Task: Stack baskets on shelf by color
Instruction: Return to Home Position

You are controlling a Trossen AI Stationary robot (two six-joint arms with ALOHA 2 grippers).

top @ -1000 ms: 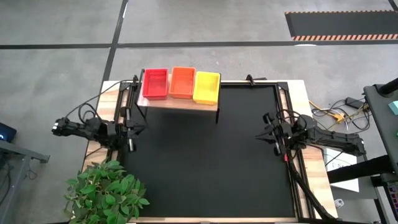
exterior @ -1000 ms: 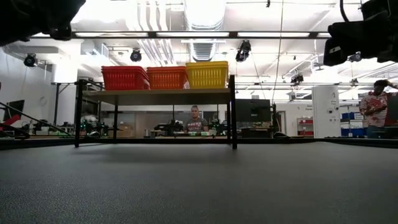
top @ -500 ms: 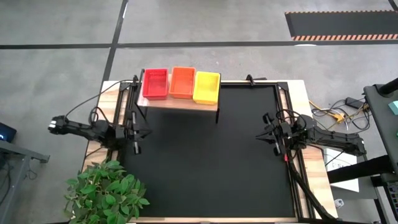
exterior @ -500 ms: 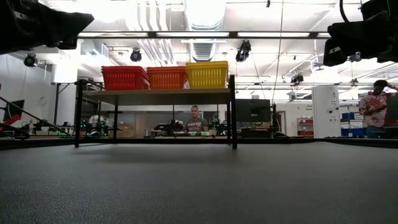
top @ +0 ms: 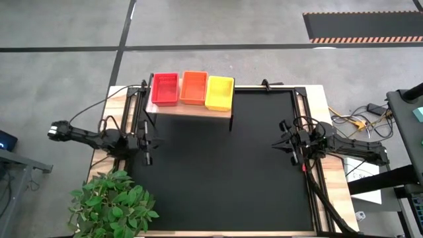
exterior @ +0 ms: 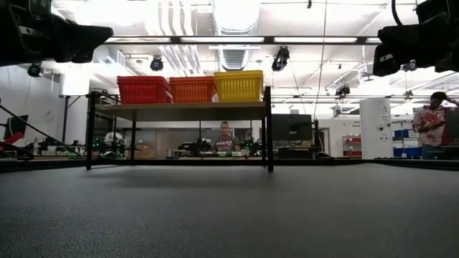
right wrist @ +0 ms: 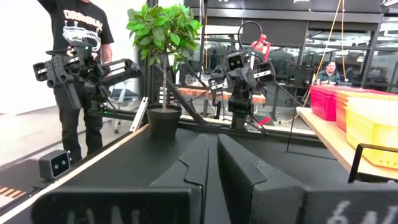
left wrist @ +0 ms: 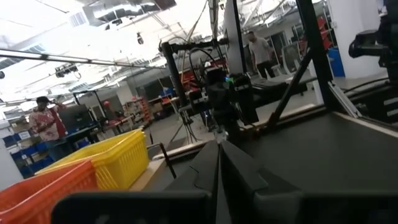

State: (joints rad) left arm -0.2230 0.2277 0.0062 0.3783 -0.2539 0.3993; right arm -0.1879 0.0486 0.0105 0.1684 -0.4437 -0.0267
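Observation:
Three stacks of baskets stand side by side on the wooden shelf (top: 198,110) at the table's far edge: red (top: 164,88), orange (top: 194,87) and yellow (top: 219,92). In the low view they show as red (exterior: 143,89), orange (exterior: 192,89) and yellow (exterior: 238,85) on the board (exterior: 179,111). My left gripper (left wrist: 219,168) hovers shut at the mat's left edge (top: 153,141), pointing roughly level across the table. My right gripper (right wrist: 212,165) hovers shut at the mat's right edge (top: 283,141), facing it. Neither holds anything.
The black mat (top: 225,172) lies bare between the two arms. A potted plant (top: 112,201) stands at the table's near left corner. Cables lie on the floor at the right (top: 357,122). A person (right wrist: 78,74) stands beyond the table's left side.
My left gripper has moved out toward the table's right, over the mat's left edge, and sunk a little, staying shut. The right arm and the baskets have kept still.

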